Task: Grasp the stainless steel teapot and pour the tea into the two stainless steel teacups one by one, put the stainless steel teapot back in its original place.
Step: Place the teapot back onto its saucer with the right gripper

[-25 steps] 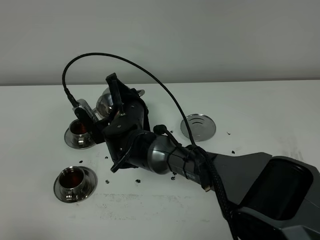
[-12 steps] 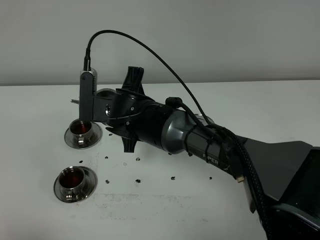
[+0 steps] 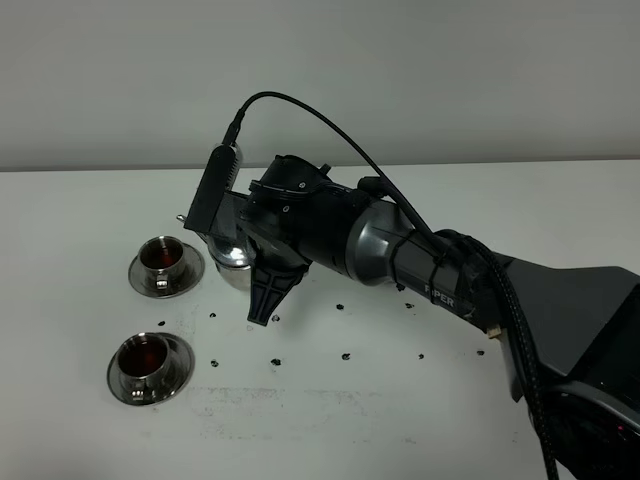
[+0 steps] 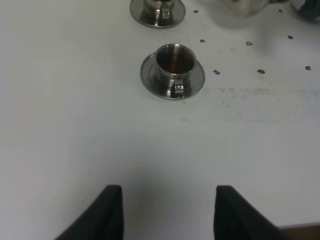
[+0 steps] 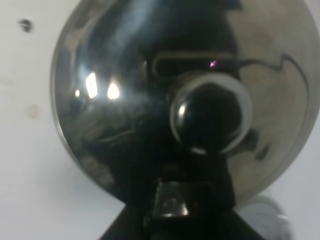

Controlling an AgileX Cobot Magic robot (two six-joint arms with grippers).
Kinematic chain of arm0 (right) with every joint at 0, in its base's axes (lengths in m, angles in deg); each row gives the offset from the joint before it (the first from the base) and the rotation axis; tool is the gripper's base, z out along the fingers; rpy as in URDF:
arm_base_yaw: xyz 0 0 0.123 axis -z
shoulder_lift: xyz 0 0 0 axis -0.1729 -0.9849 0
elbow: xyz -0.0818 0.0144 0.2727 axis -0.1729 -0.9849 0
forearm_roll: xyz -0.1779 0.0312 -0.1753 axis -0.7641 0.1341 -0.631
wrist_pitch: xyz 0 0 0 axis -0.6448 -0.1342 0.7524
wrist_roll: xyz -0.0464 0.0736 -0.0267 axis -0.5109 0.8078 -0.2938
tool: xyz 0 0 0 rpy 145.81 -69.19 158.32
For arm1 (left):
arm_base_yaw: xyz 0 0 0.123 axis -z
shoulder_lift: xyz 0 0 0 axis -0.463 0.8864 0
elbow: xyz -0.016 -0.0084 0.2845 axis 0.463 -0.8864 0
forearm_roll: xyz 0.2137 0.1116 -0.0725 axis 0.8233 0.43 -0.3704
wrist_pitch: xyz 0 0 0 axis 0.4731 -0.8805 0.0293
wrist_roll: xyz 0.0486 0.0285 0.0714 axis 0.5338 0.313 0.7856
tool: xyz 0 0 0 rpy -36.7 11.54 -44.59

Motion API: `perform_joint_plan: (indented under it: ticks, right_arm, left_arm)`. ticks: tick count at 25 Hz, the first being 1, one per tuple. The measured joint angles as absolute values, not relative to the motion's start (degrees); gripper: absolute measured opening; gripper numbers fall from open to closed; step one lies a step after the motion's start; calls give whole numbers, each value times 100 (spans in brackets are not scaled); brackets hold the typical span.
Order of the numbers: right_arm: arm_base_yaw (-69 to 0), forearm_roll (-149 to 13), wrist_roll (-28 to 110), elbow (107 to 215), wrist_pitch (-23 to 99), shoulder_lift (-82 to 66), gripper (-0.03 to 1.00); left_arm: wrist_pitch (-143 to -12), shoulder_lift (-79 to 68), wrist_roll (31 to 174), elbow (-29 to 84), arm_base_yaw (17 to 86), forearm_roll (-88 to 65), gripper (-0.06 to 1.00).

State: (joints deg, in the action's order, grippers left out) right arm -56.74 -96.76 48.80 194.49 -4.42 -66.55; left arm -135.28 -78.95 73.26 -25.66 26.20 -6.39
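My right gripper (image 3: 258, 272) reaches across to the left and is shut on the loop handle of the stainless steel teapot (image 3: 230, 262), held beside the far teacup. In the right wrist view the teapot's lid and knob (image 5: 210, 117) fill the picture. The two teacups stand on their saucers: the far one (image 3: 163, 264) and the near one (image 3: 148, 366), both holding reddish tea. The left wrist view shows the near teacup (image 4: 173, 69) and the far one's saucer (image 4: 157, 9). My left gripper (image 4: 167, 212) is open and empty, well short of the cups. The coaster is hidden behind the right arm.
Several small dark specks (image 3: 276, 361) are scattered on the white table (image 3: 330, 420) near the cups and the arm. The thick right arm (image 3: 440, 275) and its cable span the table's middle. A plain wall (image 3: 400, 70) stands behind.
The right arm has rotated and moved right, carrying the teapot away from the far teacup. The coaster, seen a second ago, is now hidden behind the arm.
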Motion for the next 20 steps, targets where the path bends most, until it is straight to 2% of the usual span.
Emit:
perform_joint_plan:
  ticks: [8, 20]
  right_arm:
    - [-5650, -8755, 4699, 19548, -415, -6655, 20]
    - [-5562, -8595, 4642, 19551, -300, -6789, 20]
  left_arm:
    - [-13528, -7895, 7326, -2566, 2620, -622, 41]
    - [-13528, -7895, 7326, -2566, 2620, -557, 41]
